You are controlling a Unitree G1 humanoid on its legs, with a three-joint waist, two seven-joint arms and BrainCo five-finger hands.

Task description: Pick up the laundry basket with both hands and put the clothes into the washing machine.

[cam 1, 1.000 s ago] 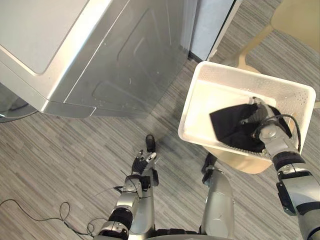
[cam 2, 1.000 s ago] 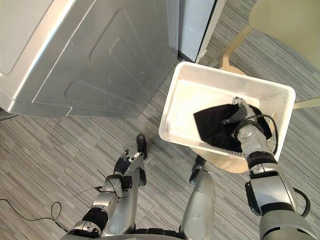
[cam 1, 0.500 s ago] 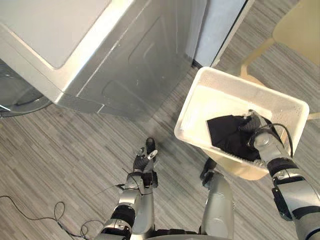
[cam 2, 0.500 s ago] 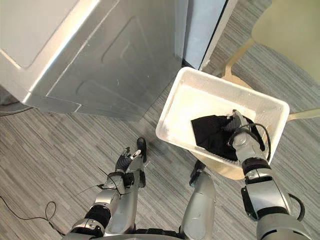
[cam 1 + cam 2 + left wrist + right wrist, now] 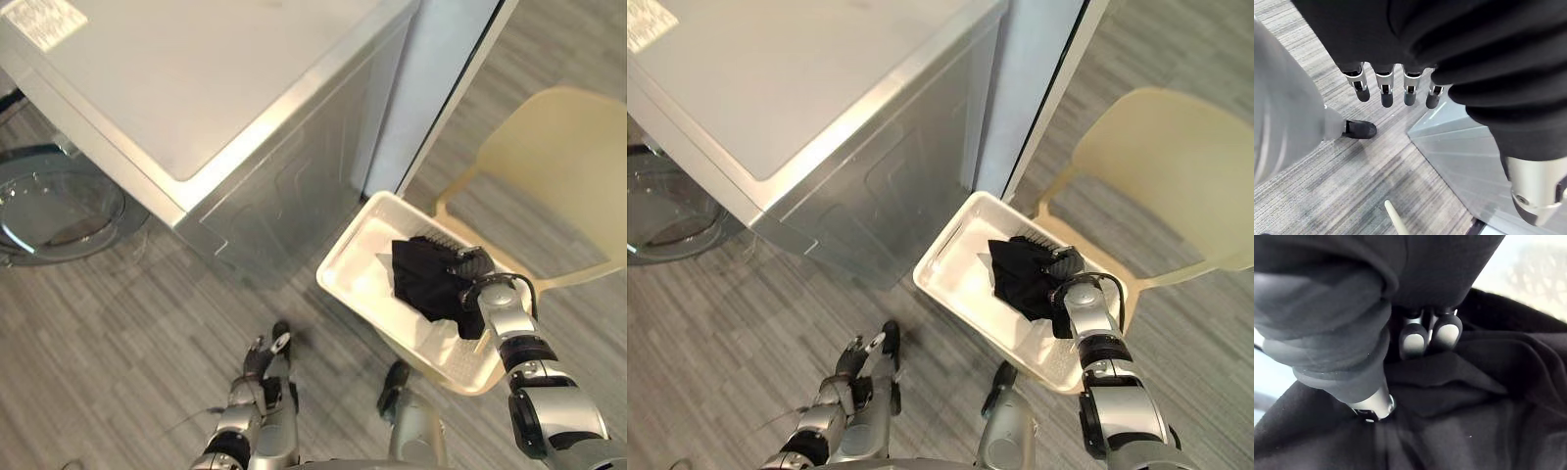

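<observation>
Head tilts up, washer door (image 5: 54,211) now in sight. Right hand (image 5: 473,291) stays clamped on cloth (image 5: 419,277), bunched in basket (image 5: 355,266); left hand (image 5: 257,358) dangles, fingers loose. Lift-out next, I guess.

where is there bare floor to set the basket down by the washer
The widest bare floor lies between the side of the washing machine, its open door and the left hand. It is crowded in the corner where the machine, the chair and the basket meet, with the right hand closed on the black cloth.
</observation>
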